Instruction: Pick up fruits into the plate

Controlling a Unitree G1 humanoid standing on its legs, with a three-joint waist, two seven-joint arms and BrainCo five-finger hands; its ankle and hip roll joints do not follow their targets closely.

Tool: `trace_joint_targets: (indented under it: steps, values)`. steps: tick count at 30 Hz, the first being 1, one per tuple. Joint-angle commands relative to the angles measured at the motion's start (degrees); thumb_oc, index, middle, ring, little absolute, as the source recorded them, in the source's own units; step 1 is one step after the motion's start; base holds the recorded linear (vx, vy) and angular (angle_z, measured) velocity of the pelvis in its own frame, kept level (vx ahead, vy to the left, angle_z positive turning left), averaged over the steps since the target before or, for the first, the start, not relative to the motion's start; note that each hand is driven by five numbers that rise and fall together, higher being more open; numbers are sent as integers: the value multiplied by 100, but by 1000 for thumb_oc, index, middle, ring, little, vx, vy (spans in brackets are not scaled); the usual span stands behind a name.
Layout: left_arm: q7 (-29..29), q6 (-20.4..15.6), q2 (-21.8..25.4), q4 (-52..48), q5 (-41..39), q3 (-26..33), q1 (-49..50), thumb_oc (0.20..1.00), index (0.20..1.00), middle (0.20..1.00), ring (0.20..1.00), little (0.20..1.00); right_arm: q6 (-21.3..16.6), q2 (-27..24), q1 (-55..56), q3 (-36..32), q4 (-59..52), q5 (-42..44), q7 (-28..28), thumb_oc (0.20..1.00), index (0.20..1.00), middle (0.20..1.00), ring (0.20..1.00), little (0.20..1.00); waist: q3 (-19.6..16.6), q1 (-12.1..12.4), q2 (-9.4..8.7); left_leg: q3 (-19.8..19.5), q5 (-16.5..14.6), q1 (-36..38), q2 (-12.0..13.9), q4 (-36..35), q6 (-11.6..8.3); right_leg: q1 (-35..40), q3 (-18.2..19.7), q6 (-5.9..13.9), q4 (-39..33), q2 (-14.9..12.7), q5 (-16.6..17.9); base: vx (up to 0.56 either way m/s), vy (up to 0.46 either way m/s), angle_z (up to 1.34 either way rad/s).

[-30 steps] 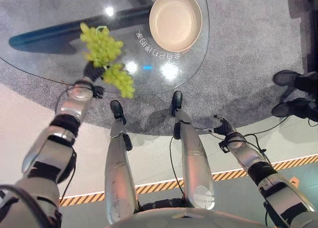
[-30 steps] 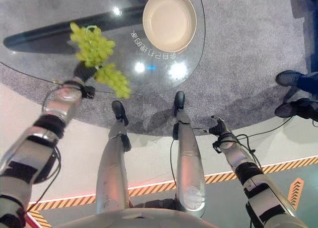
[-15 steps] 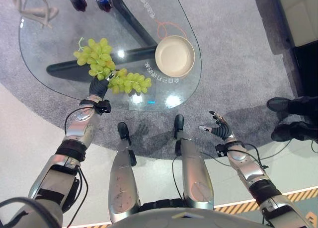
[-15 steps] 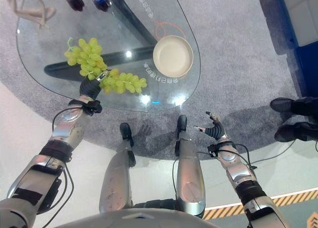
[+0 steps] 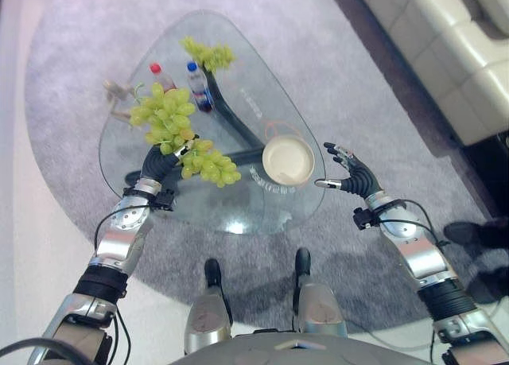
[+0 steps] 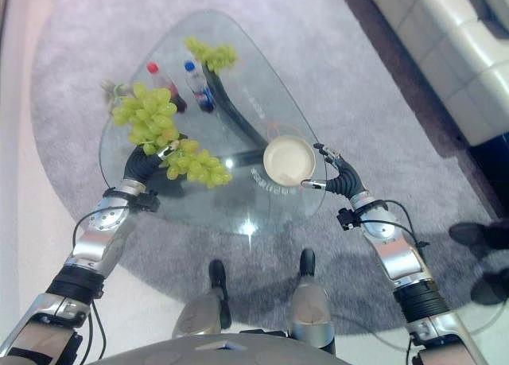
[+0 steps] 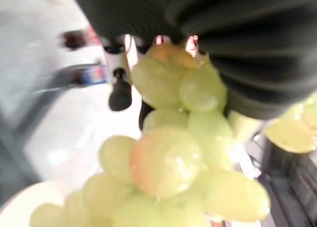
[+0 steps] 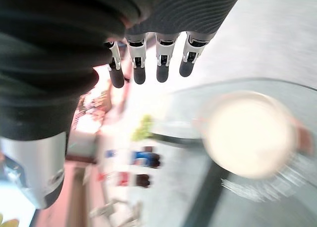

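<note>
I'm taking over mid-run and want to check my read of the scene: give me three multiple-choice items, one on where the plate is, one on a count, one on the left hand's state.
1. Where is the plate?
A. On the glass table, near its right edge
B. On the carpet
C. In the right hand

2. How many bottles stand on the table?
A. None
B. Two
C. Four

3. What is the left hand doing?
A. Hanging open
B. Resting flat on the glass
C. Holding a bunch of green grapes

Answers:
1 A, the plate sits on the glass beside the open right hand.
2 B, one red-capped, one blue-capped.
3 C, fingers curl round the bunch.
</note>
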Motion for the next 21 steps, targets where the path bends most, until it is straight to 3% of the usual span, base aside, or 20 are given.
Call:
trace_joint_targets:
  steps: [1, 5, 10, 12, 16, 21]
  values:
    - [137, -435, 162, -286, 420, 214, -125, 200, 200, 200, 200, 200, 189, -159, -224, 82, -325, -67, 291, 1000, 1000, 1000, 1000, 1000, -426, 112, -101, 84, -635, -265, -306, 454, 124, 65, -404, -37, 418, 17, -526, 65, -19, -1]
    - [-81, -237, 269, -643, 412, 66, -186, 200, 200, 200, 200, 200, 672, -164, -715, 411, -767, 537, 693, 1000, 1000, 1000, 1000, 1000, -641, 192, -102, 8, -684, -90, -284, 412, 138, 267, -395, -60, 387, 47, -596, 30, -11, 0]
    - [-316, -180, 248, -812, 215, -249, -387, 200, 200, 200, 200, 200, 1006, -73, -1196, 841, -1115, 1205, 1065, 1000, 1000, 1000, 1000, 1000, -762, 220, -109, -9, -771, 86, -270, 412, 155, 444, -390, -61, 364, 46, -653, 23, -7, -1]
    - [-314, -157, 232, -876, 167, -305, -414, 200, 200, 200, 200, 200, 1099, -30, -1254, 910, -1182, 1346, 1103, 1000, 1000, 1000, 1000, 1000, -787, 218, -107, -9, -783, 124, -262, 403, 157, 476, -378, -58, 353, 45, -659, 38, 0, 3]
    - [-170, -198, 49, -1105, 170, -518, -433, 200, 200, 200, 200, 200, 1630, 346, -1389, 1242, -1402, 2315, 927, 1000, 1000, 1000, 1000, 1000, -904, 230, -98, 35, -803, 280, -231, 339, 148, 615, -368, -33, 285, 36, -662, 67, 9, 1]
    - [4, -258, -143, -1256, 230, -725, -542, 200, 200, 200, 200, 200, 1828, 769, -1383, 1510, -1499, 2986, 739, 1000, 1000, 1000, 1000, 1000, -950, 245, -108, 57, -830, 332, -204, 322, 142, 662, -359, -9, 255, 17, -671, 15, 0, 0]
